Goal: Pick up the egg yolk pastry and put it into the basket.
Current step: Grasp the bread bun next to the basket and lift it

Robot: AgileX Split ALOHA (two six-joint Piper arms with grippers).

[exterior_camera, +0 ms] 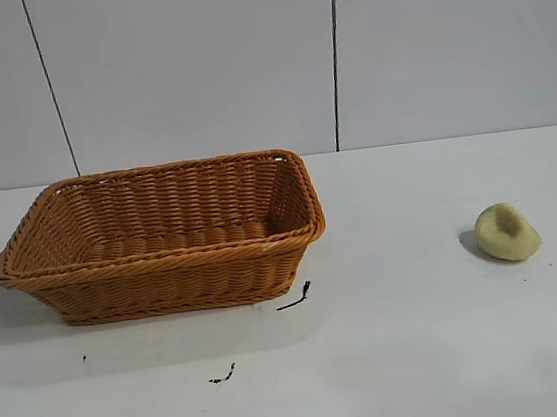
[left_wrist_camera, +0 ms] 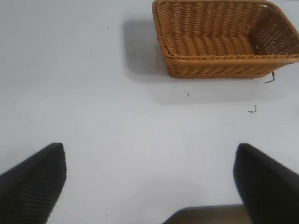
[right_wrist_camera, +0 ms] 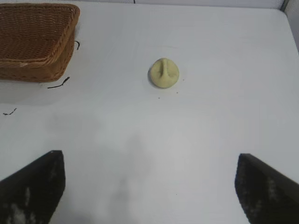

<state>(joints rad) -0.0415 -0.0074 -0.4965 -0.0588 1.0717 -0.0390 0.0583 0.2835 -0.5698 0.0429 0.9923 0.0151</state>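
The egg yolk pastry (exterior_camera: 507, 232) is a small pale yellow-green lump lying on the white table at the right; it also shows in the right wrist view (right_wrist_camera: 164, 73). The orange-brown wicker basket (exterior_camera: 164, 267) stands at the left, and shows in the left wrist view (left_wrist_camera: 224, 58) and the right wrist view (right_wrist_camera: 37, 51). It looks empty. My right gripper (right_wrist_camera: 150, 161) is open, above the table and well short of the pastry. My left gripper (left_wrist_camera: 149, 156) is open over bare table, away from the basket. Neither arm shows in the exterior view.
Small black scraps lie on the table in front of the basket (exterior_camera: 295, 297) (exterior_camera: 223, 375). A grey panelled wall (exterior_camera: 262, 59) stands behind the table.
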